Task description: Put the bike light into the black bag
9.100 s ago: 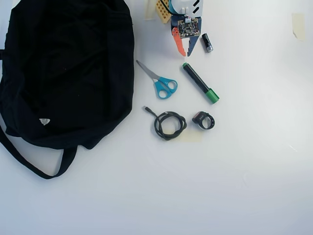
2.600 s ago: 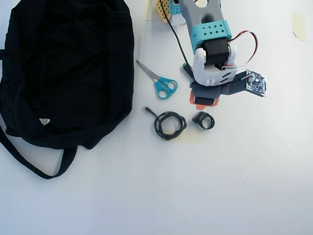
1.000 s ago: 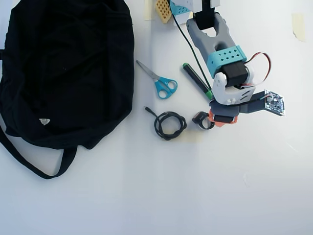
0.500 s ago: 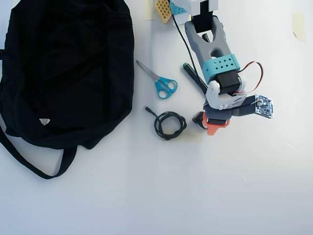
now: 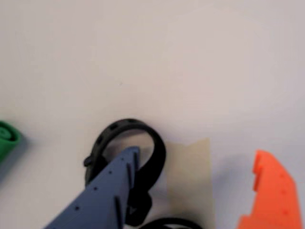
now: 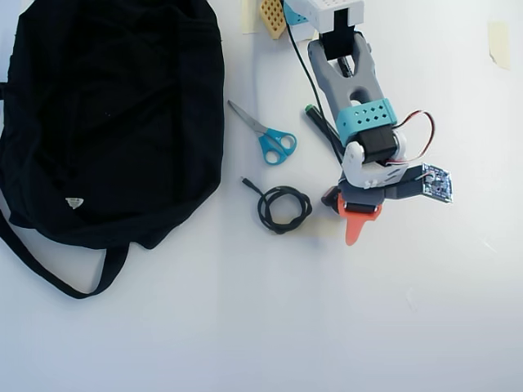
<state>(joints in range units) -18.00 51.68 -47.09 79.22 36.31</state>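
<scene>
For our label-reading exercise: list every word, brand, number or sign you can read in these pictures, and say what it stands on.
None can be read.
Small pale triangular label on the large black fabric bag: too small to read.
Small circuit board on the arm: markings blurred.

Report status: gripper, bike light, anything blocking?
Gripper open, blue finger over the bike light, orange finger clear of it. Light on table, not gripped. Coiled cable lies between light and black bag.

Scissors (image 6: 268,135), coiled cable (image 6: 283,208), marker (image 6: 320,126) (possibly), tape (image 6: 498,41).
</scene>
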